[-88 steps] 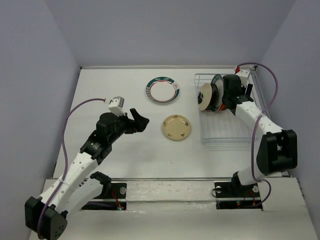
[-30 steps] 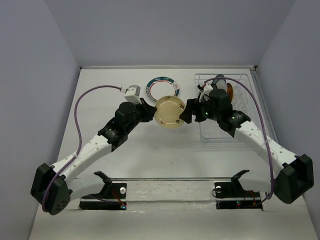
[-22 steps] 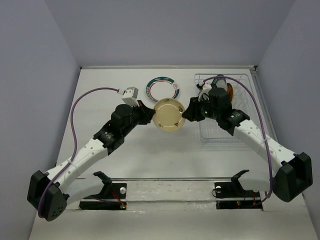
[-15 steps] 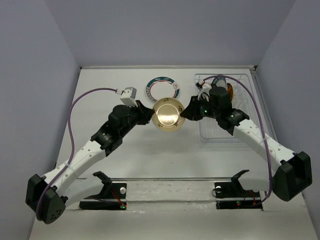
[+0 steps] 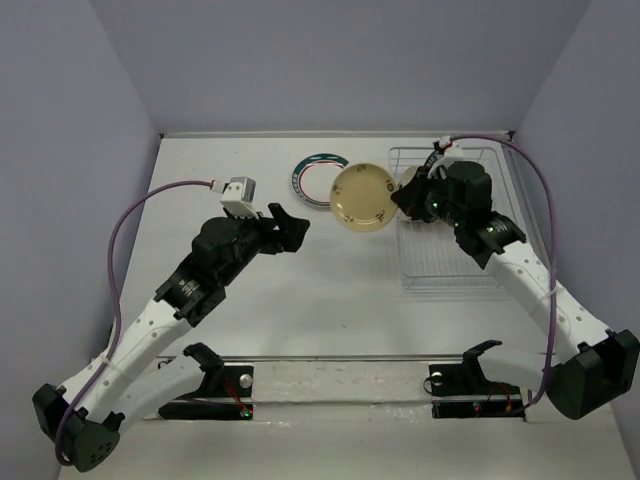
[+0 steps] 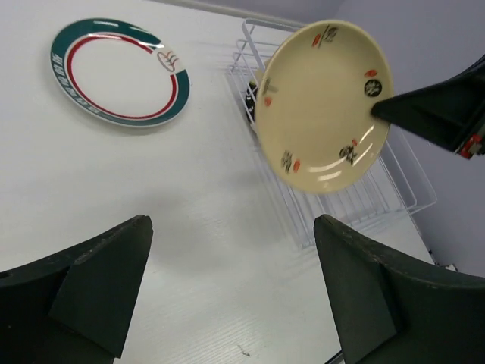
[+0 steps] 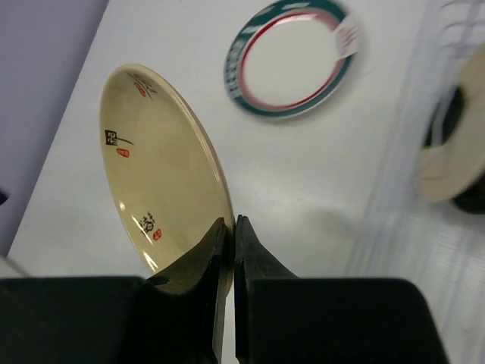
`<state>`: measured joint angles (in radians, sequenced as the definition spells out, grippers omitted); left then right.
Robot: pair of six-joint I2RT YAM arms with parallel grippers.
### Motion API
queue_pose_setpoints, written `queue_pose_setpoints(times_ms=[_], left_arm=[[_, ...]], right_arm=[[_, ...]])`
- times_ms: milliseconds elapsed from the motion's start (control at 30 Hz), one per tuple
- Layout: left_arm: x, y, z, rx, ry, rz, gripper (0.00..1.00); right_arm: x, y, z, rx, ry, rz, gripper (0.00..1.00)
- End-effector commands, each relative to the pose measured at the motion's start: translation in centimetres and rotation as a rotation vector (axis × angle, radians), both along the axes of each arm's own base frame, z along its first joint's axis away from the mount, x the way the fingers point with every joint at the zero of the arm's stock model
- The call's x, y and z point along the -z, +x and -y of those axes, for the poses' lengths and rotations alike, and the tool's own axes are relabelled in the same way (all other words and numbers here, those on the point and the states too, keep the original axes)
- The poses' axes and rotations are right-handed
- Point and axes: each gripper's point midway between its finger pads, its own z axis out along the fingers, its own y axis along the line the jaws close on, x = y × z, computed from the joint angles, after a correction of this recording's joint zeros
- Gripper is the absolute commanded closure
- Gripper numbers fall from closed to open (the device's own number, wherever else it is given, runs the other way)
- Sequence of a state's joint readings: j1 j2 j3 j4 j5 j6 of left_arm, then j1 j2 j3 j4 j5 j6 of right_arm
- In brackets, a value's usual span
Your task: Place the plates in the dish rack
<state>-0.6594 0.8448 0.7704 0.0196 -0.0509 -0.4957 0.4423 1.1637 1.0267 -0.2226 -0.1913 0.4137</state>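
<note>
Handover done: plate (image 5: 363,196) now aloft beside rack (image 5: 440,262) | my left fingers (image 5: 290,228) let go, wide open, backed off | my right fingers (image 5: 402,198) clamp its rim | next, I judge: slot it.

white table (image 5: 300,300), plain lilac walls (image 5: 330,60).
</note>
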Motion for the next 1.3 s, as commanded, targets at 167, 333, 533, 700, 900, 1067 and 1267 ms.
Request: queue_pose_setpoints(times_ms=[167,333,533,700,900,1067,1267], left_arm=[[-3.6,-2.9,-4.6,-0.051,0.112,0.126,0.01],[-0.8,-3.0,-5.3,-0.07,0.152,0.099,0.01],[-0.1,-2.9,-5.4,-0.066,0.184,0.085,0.01],[-0.7,-3.3,-5.4,-0.058,0.165,0.1,0.01],[-0.8,-3.4,-5.3,-0.051,0.161,0.105,0.01],[-0.7,-3.3,-5.4,-0.055,0.164,0.101,0.01],[-0.4,-3.0,-5.3,-0.059,0.171,0.089,0.01]], right_arm=[[-10.5,4.8,23.2,1.016,-0.261,0.235,0.93],[-11.5,5.1,29.5,1.255,-0.483,0.236,0.93],[-8.2,8.0,30.7,1.238,-0.67,0.182,0.93],[-4.5,9.4,30.9,1.177,-0.806,0.127,0.93],[-1.2,10.2,30.5,1.104,-0.863,0.077,0.93],[1.4,10.4,29.5,1.029,-0.834,0.029,0.93],[4.4,10.4,28.8,0.988,-0.844,-0.024,0.93]])
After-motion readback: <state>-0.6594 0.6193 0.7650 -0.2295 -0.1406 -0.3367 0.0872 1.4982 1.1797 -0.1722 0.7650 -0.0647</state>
